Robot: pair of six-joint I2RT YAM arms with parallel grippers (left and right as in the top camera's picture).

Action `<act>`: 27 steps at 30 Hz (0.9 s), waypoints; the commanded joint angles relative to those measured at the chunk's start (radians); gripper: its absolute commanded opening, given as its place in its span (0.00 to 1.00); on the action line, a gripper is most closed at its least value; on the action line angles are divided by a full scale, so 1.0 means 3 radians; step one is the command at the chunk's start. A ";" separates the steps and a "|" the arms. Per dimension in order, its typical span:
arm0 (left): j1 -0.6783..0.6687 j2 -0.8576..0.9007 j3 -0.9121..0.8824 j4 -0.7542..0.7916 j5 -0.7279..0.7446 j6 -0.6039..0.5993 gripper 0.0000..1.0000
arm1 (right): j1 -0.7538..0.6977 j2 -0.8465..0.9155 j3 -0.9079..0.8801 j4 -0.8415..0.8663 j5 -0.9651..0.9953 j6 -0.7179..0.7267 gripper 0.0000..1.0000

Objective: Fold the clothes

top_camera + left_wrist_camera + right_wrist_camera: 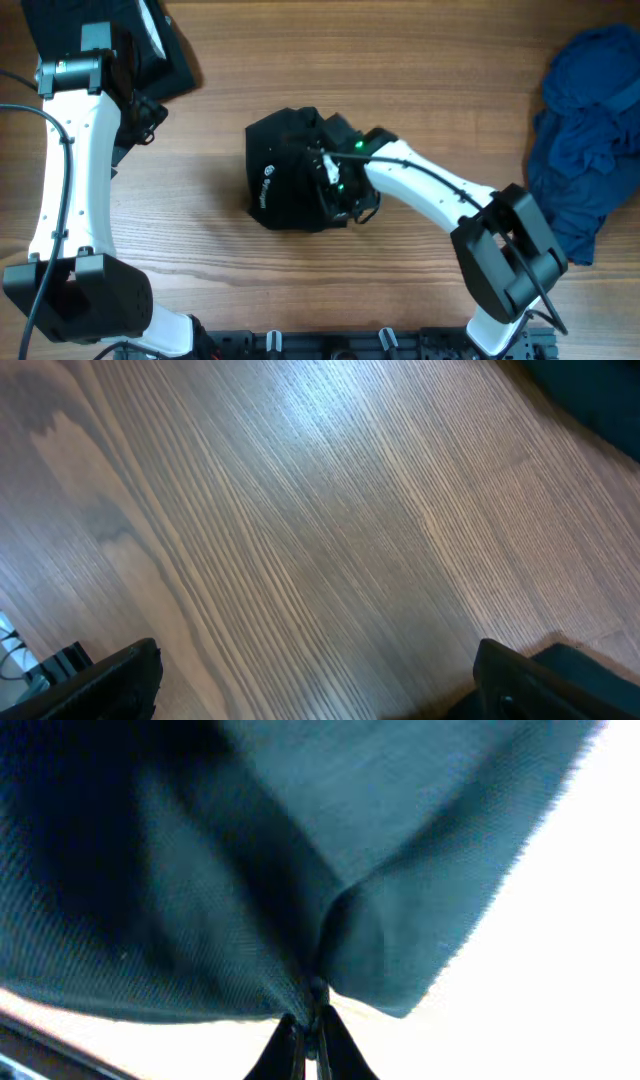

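Note:
A black shirt (285,170) with a small white round logo (266,182) lies bunched in a compact bundle at the table's middle. My right gripper (335,165) is over its right side, shut on a pinch of the dark fabric (250,870), which puckers up from the closed fingertips (285,1045) in the right wrist view. My left gripper (135,100) hovers at the far left over bare wood, open; its two dark fingers (110,685) stand wide apart with nothing between them.
A heap of dark blue clothes (590,140) lies at the right edge. A folded black garment (150,45) sits at the back left beside the left arm. Wooden tabletop (420,70) surrounds the bundle.

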 commanded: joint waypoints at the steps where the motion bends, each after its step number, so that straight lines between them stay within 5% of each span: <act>1: 0.0010 0.0015 0.0001 -0.0006 -0.0009 -0.0019 1.00 | -0.0084 0.0020 0.0286 -0.0116 0.0374 -0.0139 0.04; 13: 0.0010 0.0015 0.0001 0.0006 -0.0009 -0.0019 1.00 | -0.0081 0.0020 0.0949 -0.0685 0.0599 -0.0170 0.04; 23: 0.0010 0.0015 0.0001 0.0017 -0.0009 -0.0019 1.00 | -0.0006 0.0113 0.0412 -0.0607 0.0600 -0.0201 0.04; 27: 0.0010 0.0015 0.0001 0.0015 -0.0009 -0.0019 1.00 | -0.0023 0.0113 0.0294 -0.0572 0.0813 0.0013 0.19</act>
